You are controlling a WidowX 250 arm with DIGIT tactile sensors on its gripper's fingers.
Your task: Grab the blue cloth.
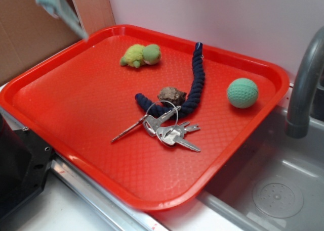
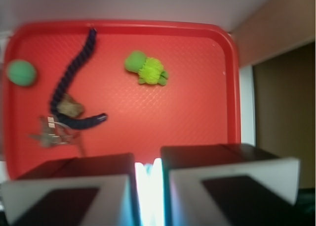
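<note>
The blue cloth [image 1: 56, 6] hangs in the air over the tray's far left corner, and its upper end runs out of the exterior view. My gripper itself is above that frame and does not show there. In the wrist view my gripper [image 2: 148, 162] is shut on the blue cloth [image 2: 148, 196], which appears as a narrow, pale, overexposed strip pinched between the two dark fingers [image 2: 94, 169]. The gripper is high above the red tray [image 1: 66, 114], looking down on it.
On the tray lie a green plush toy [image 1: 142, 54], a dark navy braided rope [image 1: 195, 84], a brown lump [image 1: 172, 95], a bunch of keys [image 1: 164, 128] and a green ball [image 1: 242, 93]. A grey sink and faucet [image 1: 304, 84] stand to the right, and a brown board [image 1: 30, 34] to the left.
</note>
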